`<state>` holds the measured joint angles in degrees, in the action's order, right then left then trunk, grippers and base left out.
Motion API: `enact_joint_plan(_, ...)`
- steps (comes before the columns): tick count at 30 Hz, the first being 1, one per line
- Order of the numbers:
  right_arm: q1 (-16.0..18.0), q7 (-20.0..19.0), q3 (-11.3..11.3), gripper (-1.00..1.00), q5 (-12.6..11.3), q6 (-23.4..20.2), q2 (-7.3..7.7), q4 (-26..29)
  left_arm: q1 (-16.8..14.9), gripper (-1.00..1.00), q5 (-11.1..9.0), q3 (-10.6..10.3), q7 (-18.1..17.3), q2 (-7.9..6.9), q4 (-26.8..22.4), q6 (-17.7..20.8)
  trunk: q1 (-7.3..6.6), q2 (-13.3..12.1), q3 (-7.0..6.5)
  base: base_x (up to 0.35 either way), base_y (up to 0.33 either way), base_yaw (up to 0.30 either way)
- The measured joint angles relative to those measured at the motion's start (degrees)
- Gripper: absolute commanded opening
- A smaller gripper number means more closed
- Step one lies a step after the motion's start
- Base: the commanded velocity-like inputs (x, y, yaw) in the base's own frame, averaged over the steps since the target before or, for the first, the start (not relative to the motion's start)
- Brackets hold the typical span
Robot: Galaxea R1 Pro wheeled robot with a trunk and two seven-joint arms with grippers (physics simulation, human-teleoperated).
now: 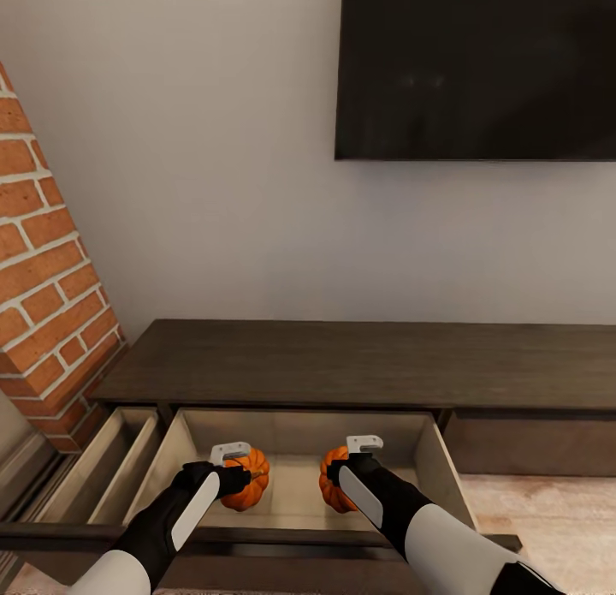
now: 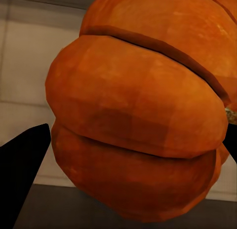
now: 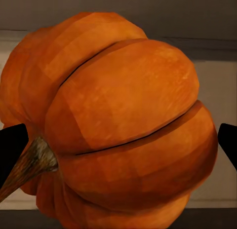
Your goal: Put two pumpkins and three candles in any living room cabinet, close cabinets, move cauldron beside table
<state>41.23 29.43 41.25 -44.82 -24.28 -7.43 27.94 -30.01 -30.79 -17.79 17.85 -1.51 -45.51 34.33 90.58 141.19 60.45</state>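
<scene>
A: Two pumpkins, one per arm. The left gripper (image 1: 242, 475) is clamped round the left pumpkin (image 1: 246, 479); the right gripper (image 1: 340, 475) likewise grips the right pumpkin (image 1: 335, 482).

B: Where do they sit?

A: Both hang inside the open drawer (image 1: 295, 428) of the cabinet (image 1: 359, 359), just above its pale floor, stems sideways.

B: So release looks straight down?

A: Probably; each pumpkin fills its jaws, side by side, apart.

Over the open cabinet (image 1: 282, 364) drawer (image 1: 295, 432), the left claw (image 1: 242, 473) and right claw (image 1: 335, 473) each apparently gripped a pumpkin (image 1: 248, 485) (image 1: 330, 492).
</scene>
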Motion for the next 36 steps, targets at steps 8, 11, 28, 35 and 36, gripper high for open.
enact_joint_plan(8,0.0,0.0,0.0,-1.0,0.0,0.0,-0.02,0.0,0.0,-1.0,0.0,0.0,0.0,0.0,0.0,0.0,1.18,2.1,1.56,0.0,0.0,0.0)
enact_joint_plan(11,0.0,0.0,0.0,-1.0,0.0,0.0,-0.03,0.0,0.0,-1.0,0.0,0.0,0.0,0.0,0.0,0.0,1.26,2.1,2.23,0.0,0.0,0.0)
enact_joint_plan(28,0.0,0.0,0.0,1.0,0.1,0.0,-0.06,0.0,0.0,-1.0,0.0,0.0,0.0,0.0,0.0,0.0,1.36,2.2,3.12,0.0,0.0,0.0)
enact_joint_plan(35,0.0,0.0,0.0,1.0,0.1,0.0,-0.03,0.0,0.0,-1.0,0.0,0.0,0.0,0.0,0.0,0.0,1.36,2.2,3.12,0.0,0.0,0.0)
enact_joint_plan(36,0.0,0.0,0.0,1.0,0.1,0.0,-0.03,0.0,0.0,1.0,0.0,0.0,0.0,0.0,0.0,0.0,1.36,2.2,3.12,0.0,0.0,0.0)
